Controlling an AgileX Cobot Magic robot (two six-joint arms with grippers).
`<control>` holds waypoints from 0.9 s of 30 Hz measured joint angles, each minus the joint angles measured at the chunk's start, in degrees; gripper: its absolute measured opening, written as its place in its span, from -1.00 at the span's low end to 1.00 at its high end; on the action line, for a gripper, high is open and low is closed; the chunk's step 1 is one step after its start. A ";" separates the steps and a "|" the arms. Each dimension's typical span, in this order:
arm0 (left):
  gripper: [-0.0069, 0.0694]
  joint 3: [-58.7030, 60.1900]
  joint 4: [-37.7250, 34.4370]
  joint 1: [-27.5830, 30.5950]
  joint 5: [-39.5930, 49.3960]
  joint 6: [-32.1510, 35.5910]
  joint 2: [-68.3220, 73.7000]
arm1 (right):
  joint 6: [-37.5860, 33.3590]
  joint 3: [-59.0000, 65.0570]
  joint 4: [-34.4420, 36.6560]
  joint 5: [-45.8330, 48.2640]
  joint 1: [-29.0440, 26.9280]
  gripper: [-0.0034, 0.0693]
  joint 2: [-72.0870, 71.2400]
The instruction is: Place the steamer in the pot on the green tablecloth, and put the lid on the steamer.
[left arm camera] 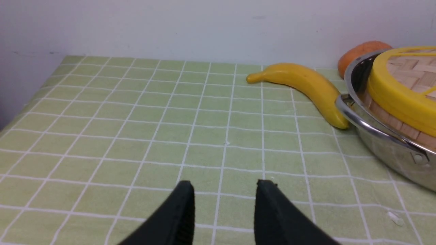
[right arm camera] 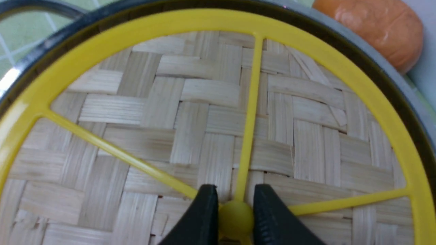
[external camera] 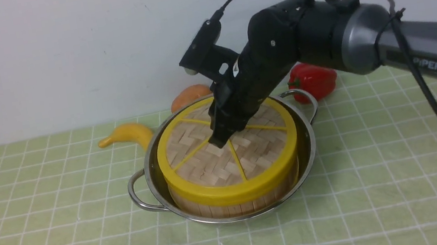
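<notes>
Front view: the pot [external camera: 308,150] sits on the green tablecloth [external camera: 41,220], near the middle, with one looped handle on the left and one on the right.
Steamer: the steamer [external camera: 232,208] stands inside the pot, its wooden slat wall showing above the pot's rim.
Lid: the lid [external camera: 207,163] lies flat on top of the steamer, yellow rim over the slat wall.
Right claw: the right gripper [external camera: 221,137] reaches down from the right arm onto the middle of the lid; in the right wrist view its two black fingers [right arm camera: 201,217] sit either side of the yellow hub [right arm camera: 236,219], pinching it.
Left claw: the left gripper [left arm camera: 224,204] shows only in the left wrist view, fingers spread apart with nothing between them, over bare cloth well to the side of the pot.
Behind the pot: a banana [external camera: 128,135] lies just beside the pot's rim; an orange vegetable [external camera: 188,96] and a red pepper [external camera: 313,80] lie near the wall.
</notes>
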 joint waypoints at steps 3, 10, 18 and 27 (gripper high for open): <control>-0.18 0.00 0.00 0.00 0.00 0.00 0.00 | 0.47 -0.29 0.00 -0.05 0.00 -0.51 0.71; -0.18 0.00 0.00 0.00 0.00 0.00 0.00 | 1.35 -0.62 0.00 0.15 0.00 -0.51 0.89; -0.18 0.00 0.00 0.00 0.00 0.00 0.00 | 4.75 0.06 -0.18 1.75 0.00 -0.04 -1.46; -0.18 0.00 0.00 0.00 0.00 0.00 0.00 | 10.45 0.18 -4.19 4.89 0.00 -0.03 -16.12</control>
